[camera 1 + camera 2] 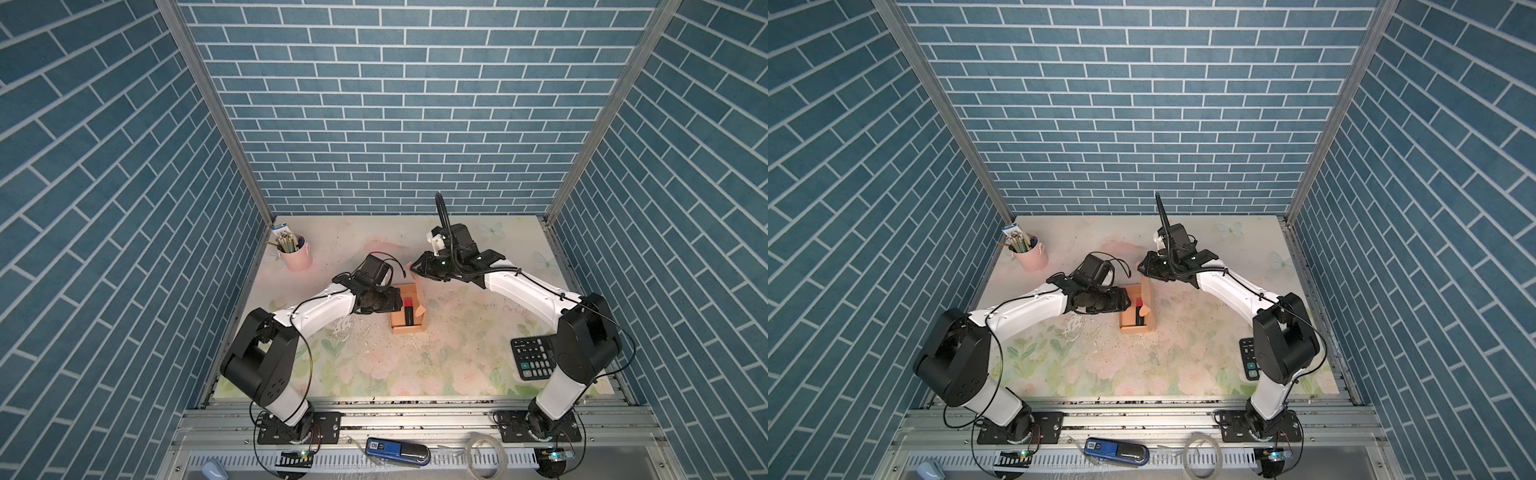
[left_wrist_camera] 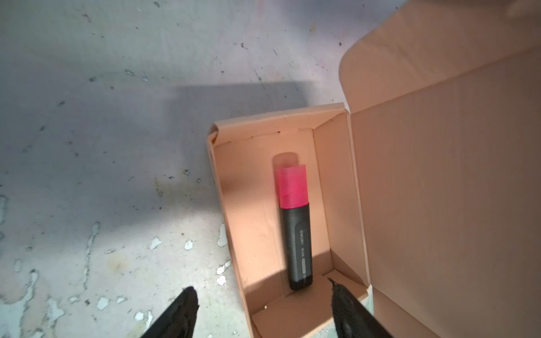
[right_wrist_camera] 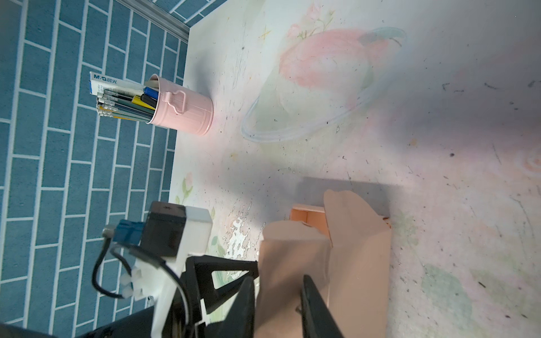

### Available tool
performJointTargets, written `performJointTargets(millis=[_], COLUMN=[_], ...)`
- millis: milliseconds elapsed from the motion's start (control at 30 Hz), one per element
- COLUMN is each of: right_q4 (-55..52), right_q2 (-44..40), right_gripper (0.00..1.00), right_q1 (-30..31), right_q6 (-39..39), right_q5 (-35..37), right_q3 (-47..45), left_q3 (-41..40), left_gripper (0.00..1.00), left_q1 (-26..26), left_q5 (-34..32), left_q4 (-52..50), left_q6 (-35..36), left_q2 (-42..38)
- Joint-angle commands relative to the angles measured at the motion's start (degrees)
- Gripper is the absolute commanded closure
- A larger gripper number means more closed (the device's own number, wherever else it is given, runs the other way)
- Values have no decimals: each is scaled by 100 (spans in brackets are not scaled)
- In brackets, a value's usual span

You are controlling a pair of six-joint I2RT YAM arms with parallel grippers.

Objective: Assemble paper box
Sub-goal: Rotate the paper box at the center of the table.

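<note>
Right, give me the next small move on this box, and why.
Probably draw the left gripper back off the paper box: its jaws hang open over the tray's end, the highlighter already lies inside, and the right gripper holds the lid raised, ready to fold down.

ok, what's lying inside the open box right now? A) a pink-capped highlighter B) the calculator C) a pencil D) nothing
A: the left wrist view shows a highlighter with a pink cap and dark body lying on the floor of the open paper box.
</note>
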Motion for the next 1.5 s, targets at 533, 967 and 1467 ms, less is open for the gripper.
performJointTargets(millis=[533, 967, 1467], right_q4=[-20, -32, -408], right_q2=[-78, -163, -1210], right_gripper=[72, 73, 73], right_q1=[25, 21, -311], right_q6=[-29, -32, -345], right_q5=[278, 440, 844], right_q3=[149, 121, -667], left_q3=[-912, -925, -180], left_gripper=[43, 44, 39], left_q1=[457, -1106, -2169], left_q5=[48, -154, -192], left_q4=[-486, 533, 1144], left_q6=[-32, -869, -1136], left_q2=[-437, -50, 1002])
